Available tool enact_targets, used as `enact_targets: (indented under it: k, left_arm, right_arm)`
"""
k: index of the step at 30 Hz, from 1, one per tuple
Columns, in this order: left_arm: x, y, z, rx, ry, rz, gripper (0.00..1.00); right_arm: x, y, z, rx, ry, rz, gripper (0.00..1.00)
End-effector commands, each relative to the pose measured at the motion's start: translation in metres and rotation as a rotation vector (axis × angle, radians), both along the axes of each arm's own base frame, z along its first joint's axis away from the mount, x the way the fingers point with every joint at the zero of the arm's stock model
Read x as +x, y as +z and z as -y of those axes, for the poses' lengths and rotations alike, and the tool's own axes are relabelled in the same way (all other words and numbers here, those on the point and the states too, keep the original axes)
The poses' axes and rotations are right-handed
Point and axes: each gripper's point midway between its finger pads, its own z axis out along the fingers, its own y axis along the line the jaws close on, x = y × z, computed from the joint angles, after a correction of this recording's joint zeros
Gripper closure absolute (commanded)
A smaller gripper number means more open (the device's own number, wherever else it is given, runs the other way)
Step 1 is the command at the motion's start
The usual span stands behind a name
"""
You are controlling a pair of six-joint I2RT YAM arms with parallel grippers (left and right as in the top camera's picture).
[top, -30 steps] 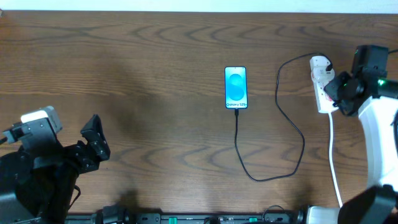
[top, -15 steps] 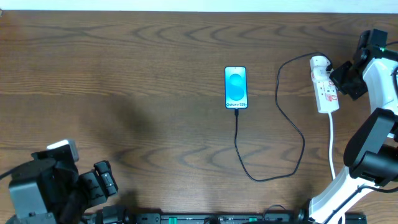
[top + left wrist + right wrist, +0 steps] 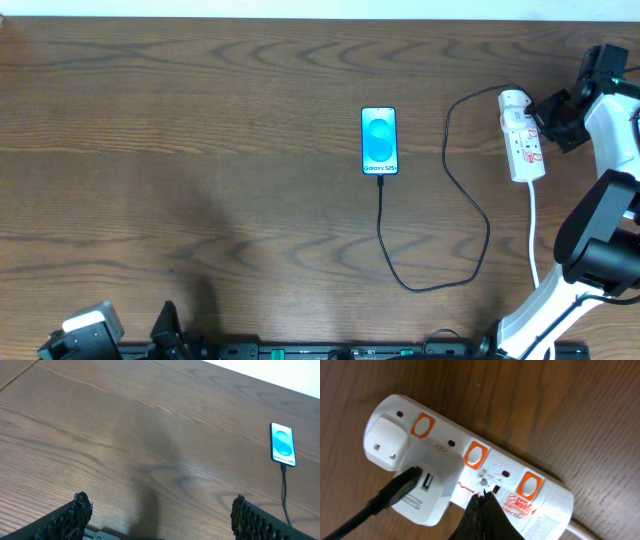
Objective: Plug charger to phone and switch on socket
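Wooden table (image 3: 200,150), brown, bearing every item. Socket (image 3: 522,145), white strip with orange switches (image 3: 475,454), lay near the table's right side, a white adapter (image 3: 427,482) seated at one end. Charger (image 3: 470,200), black, looped from that adapter to the phone's near edge. Phone (image 3: 379,140), screen lit blue, lay mid-table. Left gripper (image 3: 160,520), fingers spread wide, empty, sat over the near left edge. Right gripper (image 3: 482,510), fingers pressed together, empty, was poised over the socket between two switches; contact could not be told.

Drawing left gripper (image 3: 160,504) back from the table's (image 3: 200,150) eight o'clock toward seven, slipping nearly off the overhead view's bottom edge, swinging right gripper (image 3: 482,505) from the socket's (image 3: 522,140) four o'clock side up to its two o'clock.
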Motion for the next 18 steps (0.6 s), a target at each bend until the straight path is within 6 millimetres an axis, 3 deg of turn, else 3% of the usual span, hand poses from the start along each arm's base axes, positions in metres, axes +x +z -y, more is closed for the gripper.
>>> enact_targets:
  k: [1, 5, 6, 8, 18]
  left_arm:
    - [-0.003, 0.002, 0.000, 0.016, -0.004, 0.018, 0.10]
    - [-0.004, 0.002, 0.003, 0.016, -0.049, 0.023, 0.10]
    - [-0.004, 0.003, 0.006, 0.016, -0.094, 0.028, 0.10]
    - [-0.005, 0.002, 0.008, 0.016, -0.132, 0.030, 0.10]
    - [-0.005, 0.002, 0.008, 0.016, -0.137, 0.027, 0.09]
  right_arm:
    - [0.007, 0.005, 0.007, 0.066, -0.013, 0.050, 0.99]
    - [0.009, 0.007, -0.010, 0.125, 0.180, 0.079, 0.99]
    - [0.003, 0.003, -0.009, 0.119, 0.170, 0.048, 0.99]
    - [0.009, 0.005, -0.005, 0.104, 0.159, 0.074, 0.99]
    - [0.010, 0.006, 0.009, 0.157, -0.036, 0.095, 0.99]
